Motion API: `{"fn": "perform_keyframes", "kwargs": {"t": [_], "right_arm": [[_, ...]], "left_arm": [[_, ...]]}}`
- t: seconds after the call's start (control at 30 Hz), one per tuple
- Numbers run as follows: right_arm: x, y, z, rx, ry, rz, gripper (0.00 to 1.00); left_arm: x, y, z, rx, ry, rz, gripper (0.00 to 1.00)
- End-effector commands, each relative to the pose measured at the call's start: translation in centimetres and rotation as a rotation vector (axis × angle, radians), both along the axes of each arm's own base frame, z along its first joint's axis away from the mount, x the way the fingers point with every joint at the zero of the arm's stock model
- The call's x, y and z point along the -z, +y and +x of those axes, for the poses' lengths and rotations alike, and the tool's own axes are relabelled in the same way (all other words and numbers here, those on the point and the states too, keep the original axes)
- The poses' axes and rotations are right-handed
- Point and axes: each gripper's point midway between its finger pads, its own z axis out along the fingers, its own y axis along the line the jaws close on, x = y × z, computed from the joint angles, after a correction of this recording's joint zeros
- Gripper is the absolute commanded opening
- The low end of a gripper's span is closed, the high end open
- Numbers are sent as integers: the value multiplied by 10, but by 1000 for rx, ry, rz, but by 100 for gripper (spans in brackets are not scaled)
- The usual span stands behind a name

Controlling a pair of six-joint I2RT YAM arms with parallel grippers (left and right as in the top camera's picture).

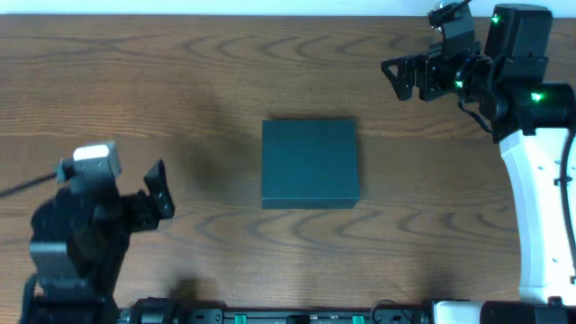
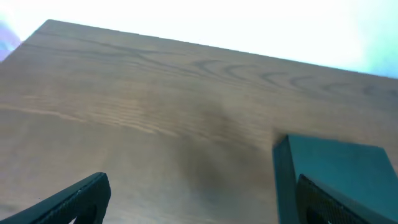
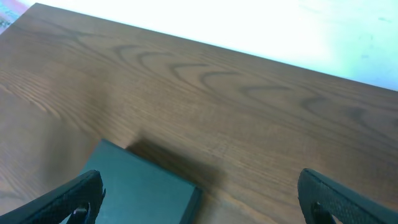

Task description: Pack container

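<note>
Lowest in the overhead frame, at the lower left, the left gripper (image 1: pixel 162 191) hangs above the table (image 1: pixel 180 72), pointing toward the middle. Its wrist view shows its two fingers (image 2: pixel 81 196) spread wide at the bottom corners, with only bare wood between them, so it is fully parted and holds nothing.

Further up, in the centre of the overhead frame, sits the container (image 1: pixel 310 165), a dark square box flat on the wood, well apart from both arms. Its top looks flat and unbroken, so the lid seems to be down, though no seam or hinge can be made out. In the left wrist view a corner of it shows at the lower right. In the right wrist view it lies at the lower left, casting a shadow.

Farthest off, at the upper right, the right gripper (image 1: pixel 396 79) is raised and faces left. Its fingers (image 3: pixel 68 199) are also spread wide and empty.

As for progress, no view shows any loose item waiting to go in, and neither arm carries anything. With the box apparently closed and both arms drawn back, this looks like either the very start, before anything is brought in, or the very end, with the packing done. The contents are hidden, so I cannot tell which
</note>
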Motion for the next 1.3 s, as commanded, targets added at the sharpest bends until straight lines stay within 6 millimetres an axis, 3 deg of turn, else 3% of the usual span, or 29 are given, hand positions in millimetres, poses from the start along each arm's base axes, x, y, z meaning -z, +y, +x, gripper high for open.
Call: {"fn": "perform_keyframes", "kwargs": {"t": [0.0,0.23,0.4,0.8,1.03,1.27], "right_arm": [[-5,2,-1,-2,-10,1,99],[-5,2,-1,-2,-10,1,99],[-5,2,-1,-2,-10,1,99],[-5,2,-1,-2,-10,1,99],[-5,2,-1,-2,-10,1,99],[-5,2,-1,-2,-10,1,99]], "left_arm": [[18,6,-9,-38,7,-22,95],[60,10,-21,-63,40,-52,95],[82,8,-18,-56,41,-65,95],[120,9,-4,-71,-6,-99,95],[138,12,-12,-96,-95,-114,95],[165,14,-12,-109,-78,-111,95]]}}
